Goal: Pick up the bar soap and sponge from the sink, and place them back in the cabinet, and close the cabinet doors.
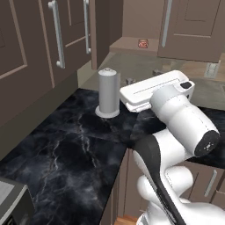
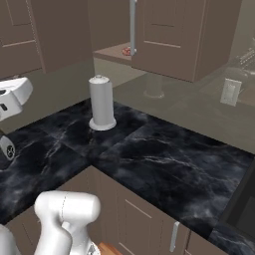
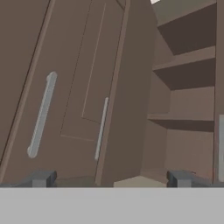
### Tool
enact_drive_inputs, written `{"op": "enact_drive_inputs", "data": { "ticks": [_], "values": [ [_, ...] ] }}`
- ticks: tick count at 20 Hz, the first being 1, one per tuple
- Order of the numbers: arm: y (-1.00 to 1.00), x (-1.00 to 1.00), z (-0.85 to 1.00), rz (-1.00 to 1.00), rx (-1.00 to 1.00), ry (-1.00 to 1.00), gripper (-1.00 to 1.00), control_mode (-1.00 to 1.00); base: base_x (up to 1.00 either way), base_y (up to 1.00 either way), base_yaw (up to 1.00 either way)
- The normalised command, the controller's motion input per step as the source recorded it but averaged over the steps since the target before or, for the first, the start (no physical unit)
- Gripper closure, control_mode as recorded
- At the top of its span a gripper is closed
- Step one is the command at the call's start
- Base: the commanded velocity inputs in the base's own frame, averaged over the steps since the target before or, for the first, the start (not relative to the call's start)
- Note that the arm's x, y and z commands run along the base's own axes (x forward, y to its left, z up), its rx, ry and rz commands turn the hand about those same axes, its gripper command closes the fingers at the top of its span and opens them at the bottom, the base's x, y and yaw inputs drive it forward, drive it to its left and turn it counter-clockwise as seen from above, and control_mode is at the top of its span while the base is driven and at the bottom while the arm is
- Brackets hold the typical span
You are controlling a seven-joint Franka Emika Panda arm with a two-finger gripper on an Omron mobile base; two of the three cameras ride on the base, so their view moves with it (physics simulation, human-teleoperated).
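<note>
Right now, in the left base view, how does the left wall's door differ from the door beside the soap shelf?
The left door is closed, flush with its neighbours; the cabinet door stands swung open, baring the shelf with the bar soap on it. The left door's handle looks thick and near; the cabinet door's handle looks thinner and farther. Both are brown wood with recessed panels and vertical silver bar handles.

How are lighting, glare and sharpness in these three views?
Left base view: flat, even light, faint sheen on the marble counter, soft rendering. Right base view: the paper towel roll casts only a weak shadow, the backsplash looks hazy. Hand view: dim and tilted, cabinet door edges soft, shelves in shade, open gripper fingertips blurry.
</note>
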Motion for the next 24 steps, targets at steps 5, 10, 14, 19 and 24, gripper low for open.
{"op": "enact_drive_inputs", "data": {
  "ticks": [5, 10, 14, 19, 24],
  "values": [
    [0.11, 0.26, -0.02, 0.02, 0.00, 0.00, -1.00, -1.00, 0.00, 0.00, 0.00],
    [0.03, 0.32, -0.18, 0.00, 0.00, -0.01, -1.00, -1.00, 0.00, 0.00, 0.00],
    [0.01, 0.36, -0.19, 0.00, 0.00, 0.00, -1.00, -1.00, 0.00, 0.00, 0.00],
    [0.07, 0.34, -0.17, 0.00, 0.00, 0.00, -1.00, -1.00, 0.00, 0.00, 0.00],
    [0.25, 0.29, -0.12, 0.00, 0.00, 0.00, -1.00, -1.00, 0.00, 0.00, 0.00]
  ]
}}
